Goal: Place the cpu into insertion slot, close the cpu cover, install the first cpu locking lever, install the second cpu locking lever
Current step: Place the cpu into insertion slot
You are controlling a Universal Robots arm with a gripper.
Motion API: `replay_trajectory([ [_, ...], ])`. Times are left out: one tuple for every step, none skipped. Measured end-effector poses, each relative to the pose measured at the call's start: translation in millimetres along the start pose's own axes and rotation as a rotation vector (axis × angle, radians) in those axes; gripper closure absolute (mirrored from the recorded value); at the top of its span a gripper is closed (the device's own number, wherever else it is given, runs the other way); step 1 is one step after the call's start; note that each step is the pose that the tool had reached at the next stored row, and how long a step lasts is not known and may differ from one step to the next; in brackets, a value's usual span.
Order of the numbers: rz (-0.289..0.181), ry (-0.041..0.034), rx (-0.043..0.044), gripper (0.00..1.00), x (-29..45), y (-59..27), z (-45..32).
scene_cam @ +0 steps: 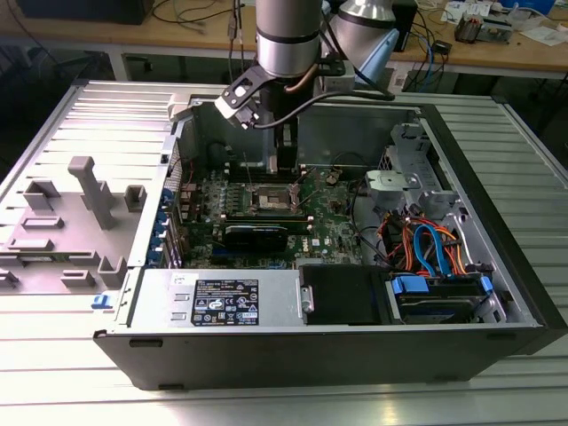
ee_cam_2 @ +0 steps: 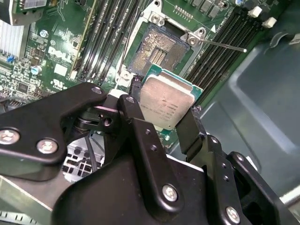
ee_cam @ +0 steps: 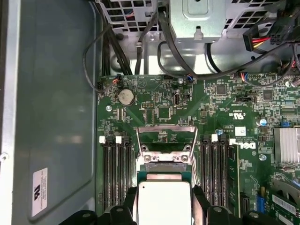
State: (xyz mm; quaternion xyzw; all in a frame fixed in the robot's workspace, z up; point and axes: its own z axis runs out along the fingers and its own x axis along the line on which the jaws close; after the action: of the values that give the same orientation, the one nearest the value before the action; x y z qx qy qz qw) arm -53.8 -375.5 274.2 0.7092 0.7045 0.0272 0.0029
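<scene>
My gripper point(ee_cam_2: 162, 107) is shut on the cpu point(ee_cam_2: 166, 99), a small square chip with a silver-grey top, held by two opposite edges between the black fingers point(ee_cam_2: 188, 127). In the first wrist view the cpu point(ee_cam: 164, 201) hangs over the near part of the insertion slot. The insertion slot point(ee_cam_2: 158, 48) lies open on the green motherboard point(ee_cam_2: 56, 61), its dark contact field bare, just beyond the cpu. The cpu cover point(ee_cam: 166, 158) stands raised at the slot's far end. A thin locking lever point(ee_cam_2: 224, 46) sticks out to one side. In the exterior view the gripper point(scene_cam: 280, 164) reaches down into the case above the slot point(scene_cam: 271, 197).
Long black memory slots point(ee_cam: 115, 173) flank the socket on both sides. Case walls point(scene_cam: 293, 342) enclose the board. A drive cage point(scene_cam: 404, 177) and bundled cables point(scene_cam: 426, 244) sit on the exterior view's right. A grey fixture point(scene_cam: 84, 191) stands on the table at its left.
</scene>
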Motion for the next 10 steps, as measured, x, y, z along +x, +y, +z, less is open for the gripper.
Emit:
replay_trajectory([
  [-0.001, 0.0, 0.0, 0.46, -0.1, -0.1, 1.7],
  [-0.003, 0.0001, 0.0001, 0.46, -0.3, -0.2, 4.7],
  [-0.011, 0.0005, 0.0004, 0.46, -0.4, -0.4, 8.7],
  [-0.036, 0.0015, 0.0014, 0.46, -0.6, -0.6, 12.7],
  [-0.065, 0.0028, 0.0024, 0.46, -0.6, -0.8, 15.6],
  [-0.081, 0.0035, 0.003, 0.46, -0.7, -0.9, 16.7],
  [-0.082, 0.0037, 0.0032, 0.46, -0.7, -0.9, 16.7],
  [-0.082, 0.0037, 0.0031, 0.46, -0.8, -0.9, 16.7],
  [-0.083, 0.0057, 0.0029, 0.46, -0.8, -0.9, 16.8],
  [-0.082, 0.0072, 0.003, 0.46, -0.8, -0.9, 16.7],
])
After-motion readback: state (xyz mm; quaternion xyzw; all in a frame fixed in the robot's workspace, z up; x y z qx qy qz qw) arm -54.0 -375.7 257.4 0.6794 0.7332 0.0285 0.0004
